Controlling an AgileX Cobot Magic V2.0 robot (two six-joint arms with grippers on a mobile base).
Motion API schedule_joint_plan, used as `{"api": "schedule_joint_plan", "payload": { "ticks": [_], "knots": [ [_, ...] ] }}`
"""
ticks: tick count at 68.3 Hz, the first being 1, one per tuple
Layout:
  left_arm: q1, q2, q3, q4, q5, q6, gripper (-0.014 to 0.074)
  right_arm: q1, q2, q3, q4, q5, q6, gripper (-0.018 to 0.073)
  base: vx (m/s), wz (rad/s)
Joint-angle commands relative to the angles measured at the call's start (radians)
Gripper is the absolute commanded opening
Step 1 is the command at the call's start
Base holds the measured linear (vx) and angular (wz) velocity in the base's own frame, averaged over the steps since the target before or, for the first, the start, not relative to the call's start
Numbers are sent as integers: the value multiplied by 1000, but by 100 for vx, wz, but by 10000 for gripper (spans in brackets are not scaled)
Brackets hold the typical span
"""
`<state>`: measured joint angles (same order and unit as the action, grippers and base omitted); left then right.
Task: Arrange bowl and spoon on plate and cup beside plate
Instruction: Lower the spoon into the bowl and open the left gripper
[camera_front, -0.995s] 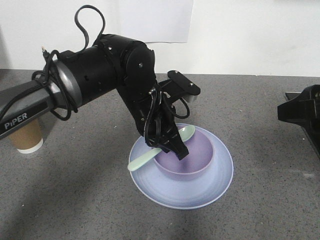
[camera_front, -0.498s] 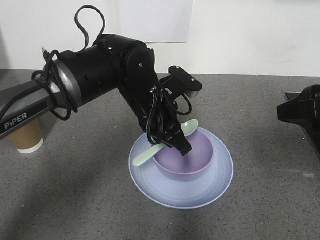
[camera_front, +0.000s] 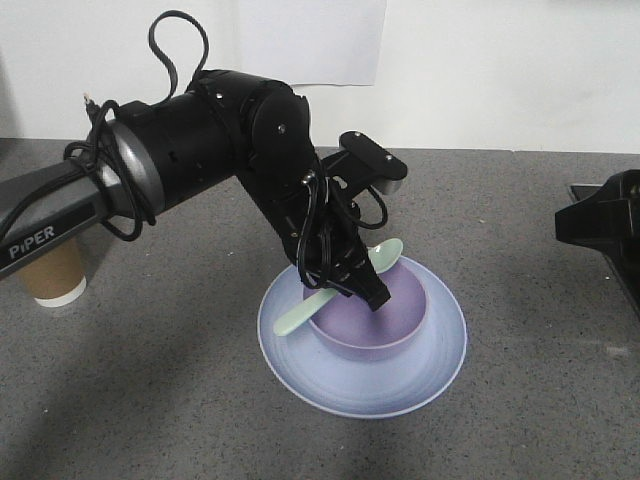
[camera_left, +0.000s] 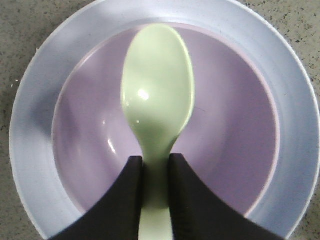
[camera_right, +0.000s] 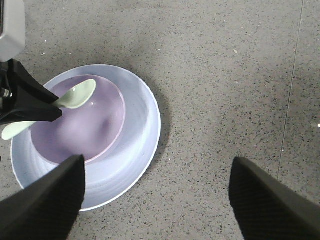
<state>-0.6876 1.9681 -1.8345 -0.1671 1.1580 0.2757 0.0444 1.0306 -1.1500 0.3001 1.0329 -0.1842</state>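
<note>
The deep lavender bowl (camera_front: 375, 330) sits upright in the middle of the shallow, pale blue-lilac plate (camera_front: 300, 365). The mint-green spoon (camera_front: 385, 253) hangs tilted over the bowl, scoop above the hollow, its handle pinched by the left hand (camera_front: 372, 295). The brown paper cup (camera_front: 55, 275) stands upright on the counter (camera_front: 520, 250), well apart from the plate.

Bowl (camera_front: 400, 312) on plate (camera_front: 360, 388), spoon (camera_front: 384, 255) over bowl, cup (camera_front: 52, 275) left.

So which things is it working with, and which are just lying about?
Job: lavender plastic bowl, mint-green plastic spoon in the left hand, pale blue round plate, brown paper cup.
Not part: white paper sheet on wall, grey speckled tabletop.
</note>
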Motion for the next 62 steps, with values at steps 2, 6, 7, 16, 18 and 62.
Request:
{"api": "schedule_joint_plan", "payload": {
  "ticks": [2, 6, 7, 16, 18, 62],
  "knots": [
    [-5, -49, -32, -24, -22, -3, 34, -8, -10, -24, 19, -45, -7, 577, 0, 0],
    [-5, -49, -32, -24, -20, -3, 40, -8, -10, -24, 19, -44, -7, 577, 0, 0],
    [-5, -49, -32, -24, -19, -3, 41, -8, -10, -24, 19, -44, -7, 577, 0, 0],
    [-5, -49, -32, -31, -19, -3, 45, -8, -10, -24, 19, -44, -7, 577, 0, 0],
    [-5, -49, -32, -31, -19, -3, 47, -8, -10, -24, 19, -44, -7, 577, 0, 0],
    [-5, -1, -32, -56, -5, -2, 95, -8, -10, -24, 18, -44, -10, 577, 0, 0]
  ]
}}
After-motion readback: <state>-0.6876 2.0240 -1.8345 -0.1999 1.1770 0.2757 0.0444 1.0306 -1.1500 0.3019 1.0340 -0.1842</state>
